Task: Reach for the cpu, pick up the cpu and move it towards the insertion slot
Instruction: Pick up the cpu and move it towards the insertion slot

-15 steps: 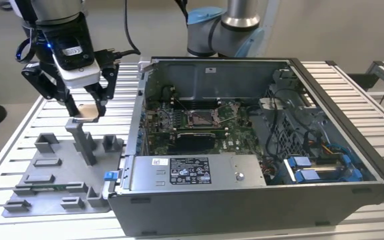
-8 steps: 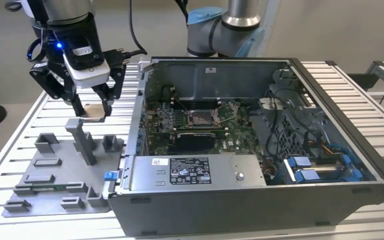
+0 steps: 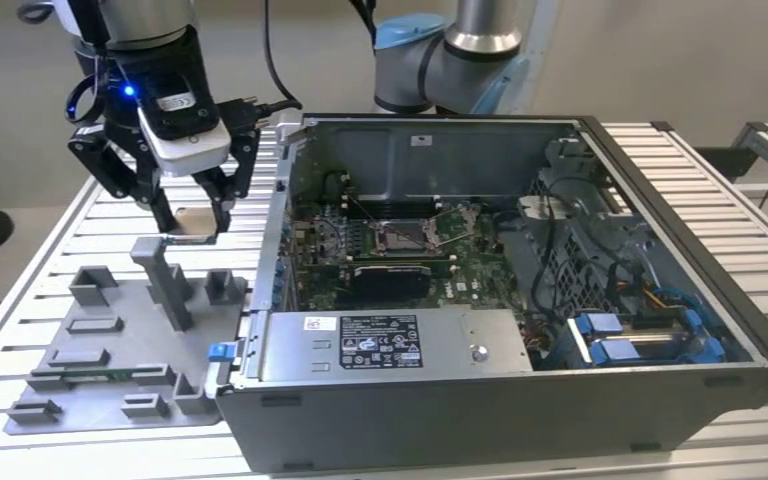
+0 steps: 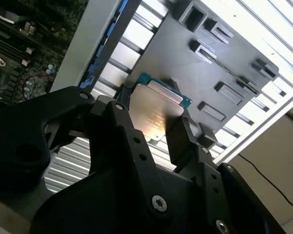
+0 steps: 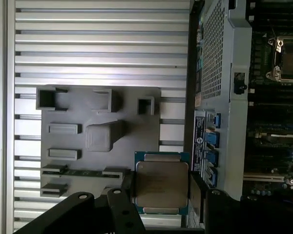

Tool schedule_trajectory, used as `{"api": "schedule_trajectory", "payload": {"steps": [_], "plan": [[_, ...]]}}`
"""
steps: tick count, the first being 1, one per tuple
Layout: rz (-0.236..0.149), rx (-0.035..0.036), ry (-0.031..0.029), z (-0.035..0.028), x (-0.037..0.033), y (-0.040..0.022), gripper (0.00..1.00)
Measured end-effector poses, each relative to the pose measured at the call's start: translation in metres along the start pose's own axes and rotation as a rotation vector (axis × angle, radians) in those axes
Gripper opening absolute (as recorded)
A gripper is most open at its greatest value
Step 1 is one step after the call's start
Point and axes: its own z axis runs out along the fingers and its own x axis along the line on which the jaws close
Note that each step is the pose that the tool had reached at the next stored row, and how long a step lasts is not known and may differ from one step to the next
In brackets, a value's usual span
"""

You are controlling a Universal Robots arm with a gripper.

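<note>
The cpu (image 3: 191,238) is a thin square chip with a pale silver top and a green rim. It hangs level in the air above the far end of the grey fixture plate (image 3: 104,400), clear of the blocks. My gripper (image 3: 192,232) is shut on the cpu, one finger on each of two opposite edges. Both wrist views show the cpu (image 4: 156,109) (image 5: 161,187) between the black fingers (image 5: 196,192). The insertion slot (image 3: 404,235), a silver-framed socket with a dark centre, sits on the green motherboard inside the open case, to the exterior view's right of the gripper. It also appears in the first wrist view (image 5: 285,61).
The open computer case (image 3: 518,400) stands on a slatted metal table (image 3: 37,260); its side wall (image 3: 281,200) rises between the gripper and the motherboard. Grey fixture blocks, one a tall post (image 3: 164,280), stand under the gripper. Another robot arm's base (image 3: 458,55) is behind the case.
</note>
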Motion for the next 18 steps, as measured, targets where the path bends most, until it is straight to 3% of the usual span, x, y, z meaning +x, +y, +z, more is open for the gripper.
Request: {"api": "schedule_trajectory", "payload": {"steps": [6,18], "plan": [[0.000,0.0000,0.0000,-0.0001,-0.0026,0.0000,0.00],[0.000,0.0000,0.0000,-0.0007,-0.0206,-0.0002,0.00]]}}
